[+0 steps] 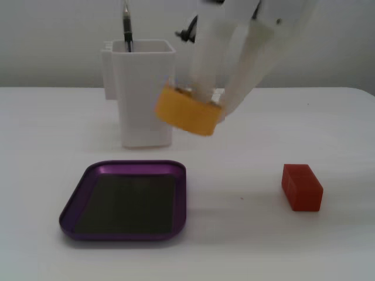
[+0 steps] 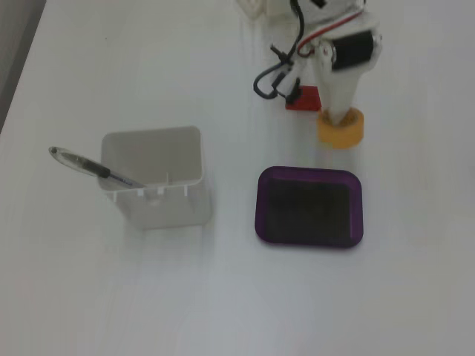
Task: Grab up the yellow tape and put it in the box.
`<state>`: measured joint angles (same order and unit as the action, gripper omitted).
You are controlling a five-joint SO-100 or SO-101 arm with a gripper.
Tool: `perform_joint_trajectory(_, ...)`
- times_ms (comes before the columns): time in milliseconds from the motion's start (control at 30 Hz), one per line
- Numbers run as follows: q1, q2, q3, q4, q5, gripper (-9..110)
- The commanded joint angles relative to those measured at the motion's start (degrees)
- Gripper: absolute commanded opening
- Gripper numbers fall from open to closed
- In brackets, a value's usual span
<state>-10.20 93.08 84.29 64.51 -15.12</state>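
White fingers (image 1: 205,52) of the gripper (image 1: 214,108) are clamped on the yellow tape (image 1: 187,111), one finger inside its core, holding it tilted in the air. Below and to the left in that fixed view lies the purple box (image 1: 126,170), with bare table (image 1: 246,234) between it and the red block (image 1: 302,187).

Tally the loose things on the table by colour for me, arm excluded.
Yellow: 1, the tape roll, held up in the pincer
Purple: 1, the shallow tray
White: 1, the tall container
Red: 1, the block
Dark: 1, the pen leaning in the container
Total: 5
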Motion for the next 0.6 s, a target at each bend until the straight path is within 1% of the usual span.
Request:
perform_joint_trajectory(0,-0.26,-7.56,-8.26,0.26,1.76,-1)
perform_joint_trajectory(167,-0.09,-16.79,-17.05,0.79,2.46,-1)
perform_joint_trajectory(333,5.62,-22.76,-23.55,0.7,3.6,-1)
perform_joint_trajectory(467,8.7,-25.75,-24.7,0.44,3.6,-1)
perform_joint_trajectory(567,9.14,-26.54,-24.08,0.53,3.25,-1)
